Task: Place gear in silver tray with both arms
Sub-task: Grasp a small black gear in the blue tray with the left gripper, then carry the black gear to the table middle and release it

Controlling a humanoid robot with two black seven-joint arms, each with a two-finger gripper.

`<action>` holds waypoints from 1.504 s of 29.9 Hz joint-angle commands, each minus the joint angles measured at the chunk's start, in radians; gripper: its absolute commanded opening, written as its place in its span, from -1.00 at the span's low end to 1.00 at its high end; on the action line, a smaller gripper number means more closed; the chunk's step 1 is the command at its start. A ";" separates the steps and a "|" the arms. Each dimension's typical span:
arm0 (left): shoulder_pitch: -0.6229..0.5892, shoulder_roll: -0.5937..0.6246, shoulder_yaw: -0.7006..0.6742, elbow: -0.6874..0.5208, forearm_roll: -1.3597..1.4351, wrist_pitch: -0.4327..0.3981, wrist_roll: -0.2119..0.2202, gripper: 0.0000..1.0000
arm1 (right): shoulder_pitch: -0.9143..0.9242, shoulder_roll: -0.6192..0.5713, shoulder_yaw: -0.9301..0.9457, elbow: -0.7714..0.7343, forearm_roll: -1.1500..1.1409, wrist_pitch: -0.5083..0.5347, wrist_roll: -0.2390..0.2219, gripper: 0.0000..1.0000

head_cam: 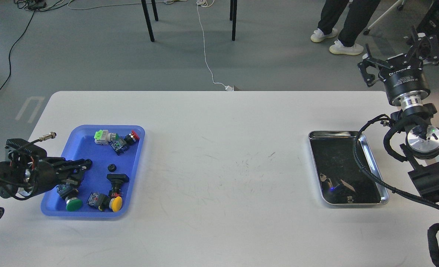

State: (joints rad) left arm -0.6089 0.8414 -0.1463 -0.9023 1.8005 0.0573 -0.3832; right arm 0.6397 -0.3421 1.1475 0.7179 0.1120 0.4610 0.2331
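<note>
Head view: left pincer (79,167) hangs over the blue tray (79,142), its grip unreadable. Right pincer (403,50) gapes, raised beyond the silver tray (385,193)

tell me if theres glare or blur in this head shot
Head view: sharp overall, lighting even and soft; the silver tray has a dark bottom that mirrors things above it, with a small blue glint; the white table shows only faint shadows.

- Bright, even overhead light; white table (212,155) evenly lit, no blown-out glare.
- Shadows soft and faint; a light one along the near edge of the blue tray (136,168).
- Silver tray (371,157) bottom dark with small bright reflections at its near end.
- Focus sharp throughout; colours slightly cool.
</note>
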 commanded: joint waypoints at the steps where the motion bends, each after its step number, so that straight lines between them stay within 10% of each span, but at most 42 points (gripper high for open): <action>1: -0.008 0.001 -0.006 -0.012 0.002 0.004 -0.002 -0.81 | 0.000 0.000 0.000 0.000 0.000 -0.001 0.000 0.98; 19: -0.241 -0.022 -0.006 -0.247 0.002 -0.022 0.004 -0.81 | -0.014 -0.152 -0.035 0.051 -0.002 0.028 -0.011 0.98; 33: -0.362 -0.478 0.022 -0.241 0.074 -0.209 0.101 -0.81 | -0.015 -0.241 -0.048 0.204 -0.002 0.028 -0.012 0.98; 45: -0.359 -0.715 0.157 -0.104 0.094 -0.214 0.142 -0.81 | 0.101 -0.222 -0.077 0.202 -0.002 -0.107 -0.021 0.98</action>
State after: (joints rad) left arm -0.9685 0.1696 -0.0069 -1.0355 1.8893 -0.1564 -0.2412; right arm 0.7202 -0.5682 1.0795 0.9219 0.1106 0.3748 0.2136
